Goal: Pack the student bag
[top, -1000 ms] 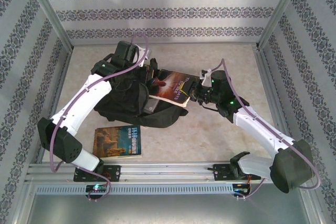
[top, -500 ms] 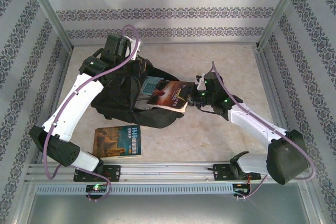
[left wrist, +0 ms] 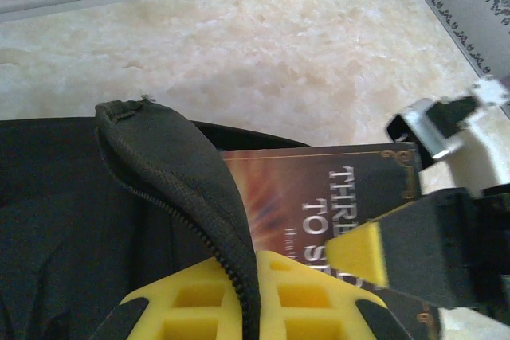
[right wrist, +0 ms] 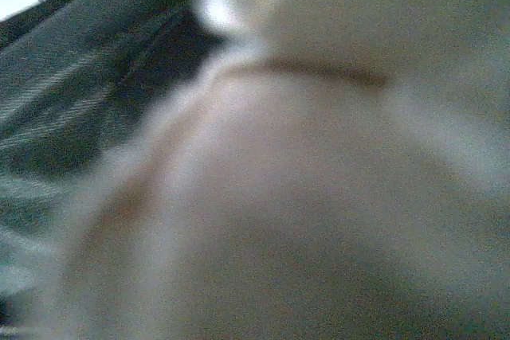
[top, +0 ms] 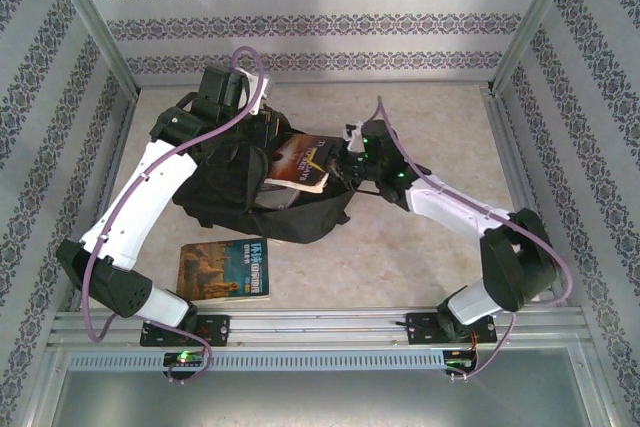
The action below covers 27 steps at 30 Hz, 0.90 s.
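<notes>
The student bag [top: 235, 202], black and soft, lies left of centre on the table. My left gripper [top: 262, 135] is at its far top edge, and its yellow fingers [left wrist: 319, 300] are shut on the bag's zip flap [left wrist: 171, 165], holding the opening up. A dark brown book [top: 298, 159] with pale lettering [left wrist: 351, 197] lies half inside that opening. My right gripper [top: 337, 162] is shut on the book's outer end, and one of its yellow pads [left wrist: 358, 254] presses on the cover. The right wrist view is a close blur of the pale book [right wrist: 303, 197] with bag fabric [right wrist: 72, 85] at upper left.
A second book [top: 225, 269] with a blue and orange cover lies flat on the table in front of the bag, near the left arm's base. Patterned walls with metal posts close in the table [top: 420, 107] on three sides. A metal rail [top: 320, 327] runs along the near edge.
My right gripper has pushed the brown book leftward and farther into the bag's opening. My left gripper drew the flap back and left a second ago and has since moved only slightly.
</notes>
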{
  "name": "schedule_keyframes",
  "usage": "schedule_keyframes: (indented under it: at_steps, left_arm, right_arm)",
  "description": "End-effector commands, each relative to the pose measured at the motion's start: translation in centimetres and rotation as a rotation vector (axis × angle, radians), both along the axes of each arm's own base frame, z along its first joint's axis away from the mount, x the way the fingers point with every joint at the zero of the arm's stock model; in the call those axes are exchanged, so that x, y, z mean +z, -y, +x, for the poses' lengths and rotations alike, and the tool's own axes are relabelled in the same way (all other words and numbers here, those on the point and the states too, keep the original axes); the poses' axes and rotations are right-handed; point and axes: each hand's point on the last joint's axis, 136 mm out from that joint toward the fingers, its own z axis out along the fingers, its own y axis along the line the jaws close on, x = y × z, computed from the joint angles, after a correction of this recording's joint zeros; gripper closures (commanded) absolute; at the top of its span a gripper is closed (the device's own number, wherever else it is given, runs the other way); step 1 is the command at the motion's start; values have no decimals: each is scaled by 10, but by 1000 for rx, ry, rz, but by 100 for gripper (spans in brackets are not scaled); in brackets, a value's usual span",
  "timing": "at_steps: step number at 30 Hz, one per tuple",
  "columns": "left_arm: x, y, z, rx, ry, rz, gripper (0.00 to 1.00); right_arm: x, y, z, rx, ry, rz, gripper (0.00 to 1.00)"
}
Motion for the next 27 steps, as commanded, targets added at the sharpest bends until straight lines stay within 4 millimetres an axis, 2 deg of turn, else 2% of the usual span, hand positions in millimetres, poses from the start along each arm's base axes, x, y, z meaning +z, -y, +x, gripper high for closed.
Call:
schedule_keyframes:
  at_steps: [1,6,9,11,14,17,19,22,27]
  left_arm:
    - [62,4,3,-22,167,-86,100]
    - [78,8,10,-26,198,-102,100]
    - [82,10,15,-23,211,-101,100]
    - [79,8,21,-10,215,-89,100]
    - [70,0,28,24,204,-75,100]
    - [63,-22,39,110,201,-86,100]
    - [60,-45,51,207,207,-105,100]
    - [55,-73,70,308,211,-149,100]
    - [46,-99,111,388,240,-162,100]
  right_arm:
    - [36,-35,10,41,91,92,100]
    - [7,-78,38,4,65,24,100]
    - [-6,-117,58,37,49,27,96]
    - [-11,-144,65,76,41,32,85]
    - [-16,-169,68,122,53,2,58]
    - [-11,-163,69,117,96,-21,42]
    - [0,-149,69,121,153,-52,34]
    - [19,-127,66,151,223,-82,29]
    - [45,-78,57,144,348,-221,19]
